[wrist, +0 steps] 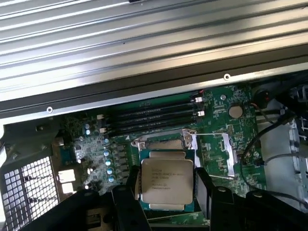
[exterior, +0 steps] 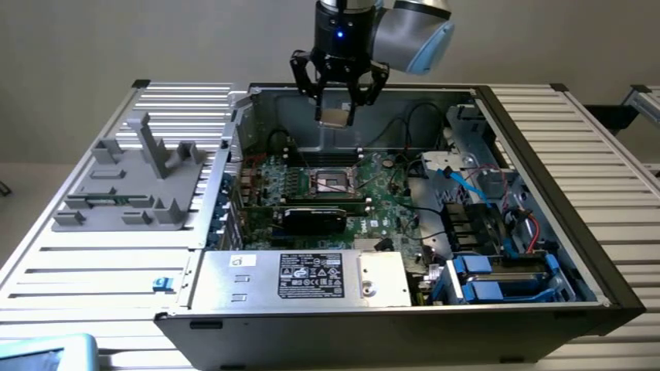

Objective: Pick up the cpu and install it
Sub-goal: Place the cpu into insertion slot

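Observation:
The cpu is a flat square chip with a silvery top, and my gripper is shut on it from two sides. It hangs in the air above the open computer case, over the motherboard. The black-framed motherboard socket lies lower, toward the case's middle. In the wrist view the cpu sits level between the two black fingers, its printed top facing the camera. Part of the socket with its raised metal frame shows just beyond the chip's edge.
A large silver box with a black label fills the case's near side. A black card lies just in front of the socket. Cables and blue brackets crowd the exterior view's right. A grey fixture stands on the slatted table.

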Tool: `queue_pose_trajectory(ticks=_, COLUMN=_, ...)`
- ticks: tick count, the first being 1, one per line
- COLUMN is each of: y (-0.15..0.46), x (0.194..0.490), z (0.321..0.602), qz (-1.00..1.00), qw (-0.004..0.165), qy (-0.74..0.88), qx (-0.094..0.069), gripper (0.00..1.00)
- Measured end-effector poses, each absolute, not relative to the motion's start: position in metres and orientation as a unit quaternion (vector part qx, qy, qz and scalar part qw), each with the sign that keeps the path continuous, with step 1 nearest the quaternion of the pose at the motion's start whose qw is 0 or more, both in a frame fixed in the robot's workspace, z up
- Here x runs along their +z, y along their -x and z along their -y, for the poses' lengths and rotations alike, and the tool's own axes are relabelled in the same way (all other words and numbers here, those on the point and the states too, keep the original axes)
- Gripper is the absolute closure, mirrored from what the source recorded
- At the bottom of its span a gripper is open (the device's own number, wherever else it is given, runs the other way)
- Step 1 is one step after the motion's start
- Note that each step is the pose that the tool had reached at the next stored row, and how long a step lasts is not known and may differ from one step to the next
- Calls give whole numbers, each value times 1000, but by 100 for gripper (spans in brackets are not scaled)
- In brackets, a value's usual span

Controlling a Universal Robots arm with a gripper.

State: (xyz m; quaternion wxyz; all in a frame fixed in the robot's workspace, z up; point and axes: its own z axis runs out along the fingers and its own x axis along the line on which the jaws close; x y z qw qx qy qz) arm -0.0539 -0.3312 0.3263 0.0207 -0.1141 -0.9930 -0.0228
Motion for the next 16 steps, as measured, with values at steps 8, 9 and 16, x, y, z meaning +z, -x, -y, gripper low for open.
queue_pose_trajectory(ticks=8, y=54, x=325, z=331, qz=983, qw=19, qy=182, qx=-24, gripper=45)
queue_pose_trajectory(ticks=9, y=54, x=325, z=331, qz=981, qw=19, qy=190, qx=-24, gripper=45)
queue_pose_trajectory(ticks=16, y=54, x=324, z=331, qz=968, qw=17, qy=248, qx=-25, gripper=45)
